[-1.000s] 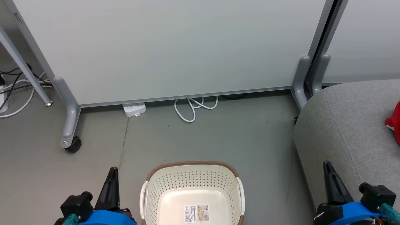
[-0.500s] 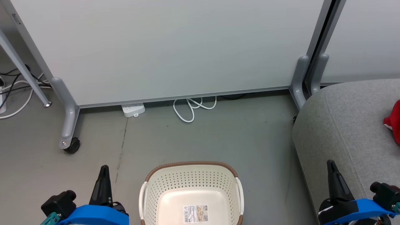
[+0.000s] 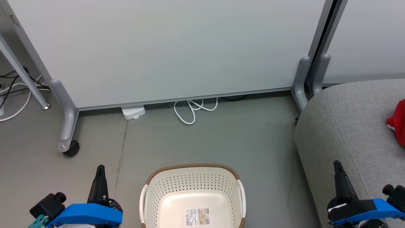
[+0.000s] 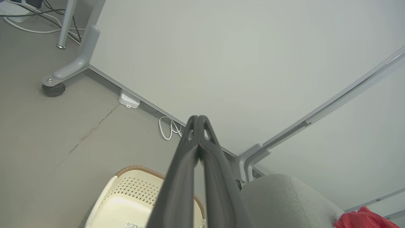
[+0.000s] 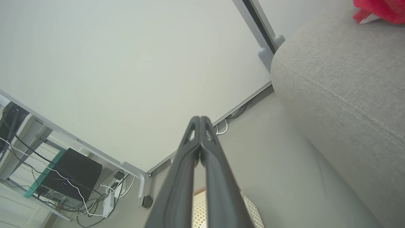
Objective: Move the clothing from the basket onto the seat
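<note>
The cream perforated basket (image 3: pixel 193 186) with a brown rim stands on the floor at the bottom centre, holding nothing but a label on its bottom; the left wrist view catches it as well (image 4: pixel 126 196). Red clothing (image 3: pixel 399 122) lies on the grey seat (image 3: pixel 348 126) at the right edge, and it shows again on the seat in the left wrist view (image 4: pixel 364 220) and the right wrist view (image 5: pixel 379 9). My left gripper (image 3: pixel 100 167) is shut and empty to the left of the basket. My right gripper (image 3: pixel 337 164) is shut and empty in front of the seat's near corner.
A white partition panel on grey wheeled feet (image 3: pixel 68 126) runs across the back. A power strip (image 3: pixel 133 111) and a looped white cable (image 3: pixel 190 110) lie under its edge. More cables (image 3: pixel 12 91) trail at the far left by a table leg.
Both grippers have spread slightly outward in the head view, the left one leftward. The camera has shifted a little. Basket and clothing stay where they were.
</note>
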